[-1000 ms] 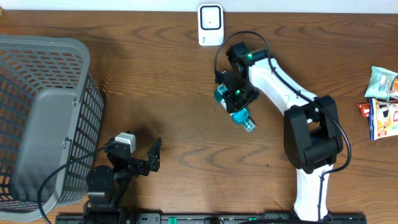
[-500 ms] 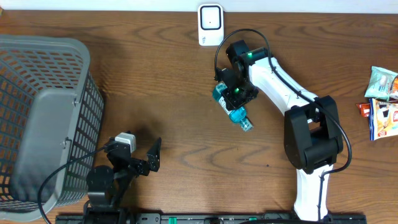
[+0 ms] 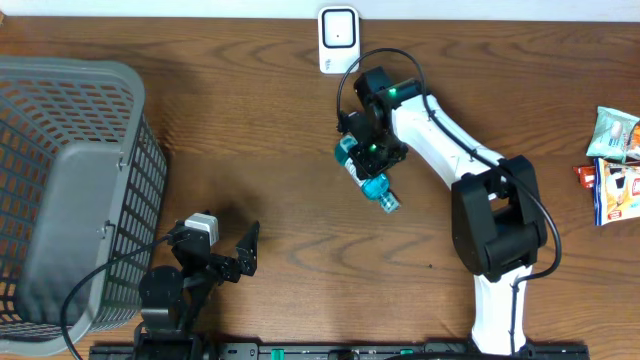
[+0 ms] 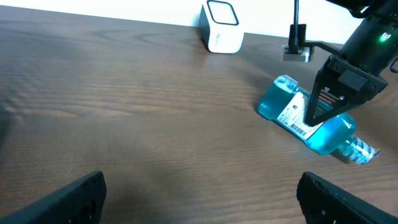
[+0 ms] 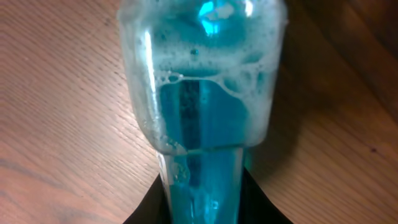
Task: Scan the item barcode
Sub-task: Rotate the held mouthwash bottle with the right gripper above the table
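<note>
The item is a clear bottle of blue liquid (image 3: 380, 188) with a white barcode label (image 4: 294, 116). It lies on its side near the table's middle, cap end pointing to the lower right. My right gripper (image 3: 372, 152) is shut on it across the middle. In the right wrist view the foamy bottle (image 5: 205, 93) fills the frame between the dark fingers (image 5: 148, 210). The white scanner (image 3: 339, 38) stands upright at the far edge, just beyond the bottle. My left gripper (image 3: 226, 240) hovers open near the front left, and nothing is between its fingers (image 4: 74, 199).
A large grey mesh basket (image 3: 60, 190) takes up the left side. Several snack packets (image 3: 615, 165) lie at the right edge. Bare wood separates the left gripper from the bottle.
The right arm has carried the bottle a little to the left. The left arm has not moved.
</note>
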Tool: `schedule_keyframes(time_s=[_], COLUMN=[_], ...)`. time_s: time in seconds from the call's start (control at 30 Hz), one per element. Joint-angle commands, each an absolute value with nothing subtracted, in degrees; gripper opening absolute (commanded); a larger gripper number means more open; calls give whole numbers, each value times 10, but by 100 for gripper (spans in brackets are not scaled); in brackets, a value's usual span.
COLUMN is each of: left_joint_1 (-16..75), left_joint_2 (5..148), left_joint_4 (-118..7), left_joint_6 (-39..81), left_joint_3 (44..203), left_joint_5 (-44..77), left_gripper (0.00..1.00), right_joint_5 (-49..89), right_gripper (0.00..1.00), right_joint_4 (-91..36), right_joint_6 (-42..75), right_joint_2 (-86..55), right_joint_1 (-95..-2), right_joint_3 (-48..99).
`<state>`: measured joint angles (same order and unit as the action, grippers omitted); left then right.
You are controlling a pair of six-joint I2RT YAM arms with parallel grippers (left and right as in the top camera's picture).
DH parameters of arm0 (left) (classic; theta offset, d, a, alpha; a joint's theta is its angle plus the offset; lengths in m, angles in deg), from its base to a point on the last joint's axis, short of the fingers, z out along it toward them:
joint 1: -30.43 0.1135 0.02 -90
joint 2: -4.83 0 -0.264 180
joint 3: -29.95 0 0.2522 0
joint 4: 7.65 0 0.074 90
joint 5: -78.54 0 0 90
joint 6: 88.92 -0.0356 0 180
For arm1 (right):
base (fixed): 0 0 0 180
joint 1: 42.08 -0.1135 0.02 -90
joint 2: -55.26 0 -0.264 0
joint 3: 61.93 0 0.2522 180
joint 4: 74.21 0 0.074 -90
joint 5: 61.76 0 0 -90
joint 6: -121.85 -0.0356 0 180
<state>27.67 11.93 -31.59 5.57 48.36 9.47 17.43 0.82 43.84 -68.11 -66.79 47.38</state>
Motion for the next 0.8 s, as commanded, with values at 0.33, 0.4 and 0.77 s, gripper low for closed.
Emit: schedule_keyframes(time_s=[0.33, 0.4, 0.77], left_joint_1=[278, 278, 278], left_joint_2=[119, 119, 119], left_joint_4=[-331, -331, -331], left_joint_6=[55, 55, 55], left_joint_3=[475, 475, 475], left_joint_5=[102, 102, 102], left_gripper=[98, 98, 98], right_joint_5=[177, 176, 169], right_gripper=[34, 34, 1], right_joint_4=[-1, -1, -2], right_joint_6=[430, 430, 430], right_joint_2=[-685, -685, -685], right_joint_1=[-674, -674, -674], right_joint_3=[451, 451, 452])
